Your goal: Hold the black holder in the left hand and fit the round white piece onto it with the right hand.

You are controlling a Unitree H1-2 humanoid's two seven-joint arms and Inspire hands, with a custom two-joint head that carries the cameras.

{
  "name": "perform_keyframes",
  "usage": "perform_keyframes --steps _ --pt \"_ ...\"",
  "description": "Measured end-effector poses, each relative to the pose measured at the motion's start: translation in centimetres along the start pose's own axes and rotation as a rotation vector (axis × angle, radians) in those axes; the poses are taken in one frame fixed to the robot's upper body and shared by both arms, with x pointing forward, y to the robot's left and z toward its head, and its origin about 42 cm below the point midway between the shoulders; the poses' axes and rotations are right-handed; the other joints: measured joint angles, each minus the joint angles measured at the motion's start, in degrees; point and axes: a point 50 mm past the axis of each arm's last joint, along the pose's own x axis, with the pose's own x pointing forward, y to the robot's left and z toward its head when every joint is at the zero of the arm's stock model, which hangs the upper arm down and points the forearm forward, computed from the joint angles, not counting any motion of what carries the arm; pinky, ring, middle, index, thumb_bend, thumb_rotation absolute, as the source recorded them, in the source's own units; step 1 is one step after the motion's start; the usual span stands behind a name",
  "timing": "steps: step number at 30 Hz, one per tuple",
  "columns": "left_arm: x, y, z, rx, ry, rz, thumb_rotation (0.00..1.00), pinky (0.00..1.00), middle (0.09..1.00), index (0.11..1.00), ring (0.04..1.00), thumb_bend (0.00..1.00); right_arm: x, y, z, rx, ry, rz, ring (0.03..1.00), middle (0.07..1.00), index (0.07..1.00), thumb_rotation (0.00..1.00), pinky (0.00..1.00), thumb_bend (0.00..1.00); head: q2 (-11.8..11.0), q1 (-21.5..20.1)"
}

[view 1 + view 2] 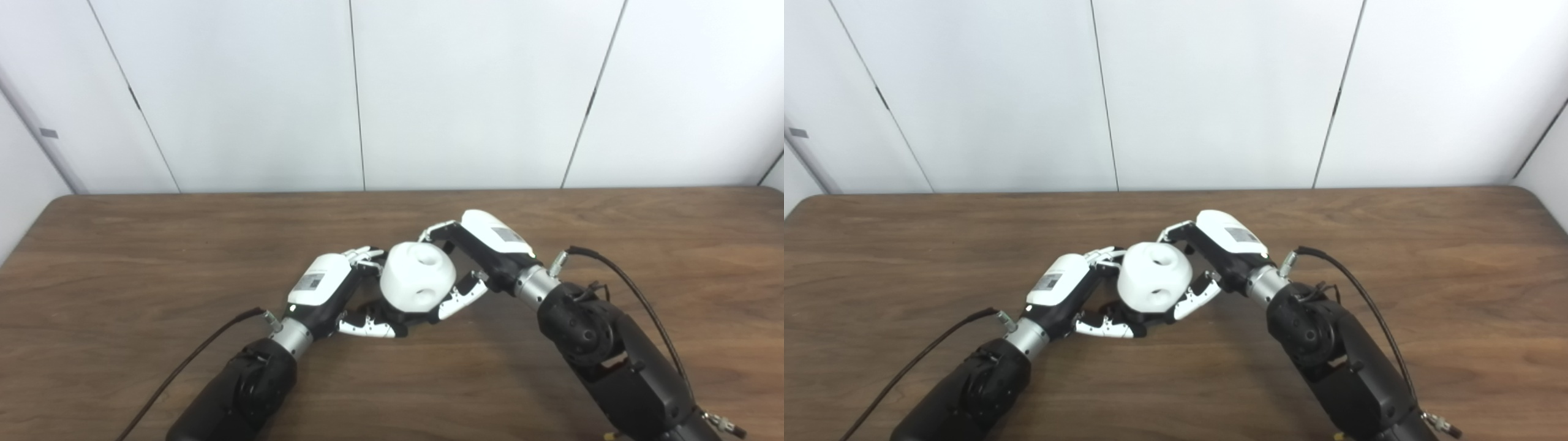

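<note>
The round white piece [418, 276] sits in the middle of the brown table, a hole in its top and a notch in its near side. My right hand [484, 251] is shut on it, fingers over the far side and thumb against the near right side. Under the white piece a little of the black holder [392, 318] shows, most of it hidden. My left hand [334, 294] is shut on the holder from the left, its thumb lying along the near side below the white piece. The two hands almost touch behind the piece.
The wooden table [122, 257] stretches wide on both sides of the hands. White wall panels [245, 92] stand right behind its far edge. A black cable [618, 275] loops off my right wrist, another trails from my left wrist [202, 349].
</note>
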Motion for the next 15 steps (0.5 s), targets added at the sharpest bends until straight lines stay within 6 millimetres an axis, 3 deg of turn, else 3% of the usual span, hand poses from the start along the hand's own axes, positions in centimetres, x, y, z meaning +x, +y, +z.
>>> perform_keyframes --steps 15 --pt "0.02 -0.04 0.06 0.0 -0.002 -0.001 0.06 0.89 0.854 0.483 0.914 0.52 -0.2 -0.22 -0.18 0.007 0.032 0.025 0.724 0.707 0.48 0.13 0.63 0.52 0.53 -0.09"
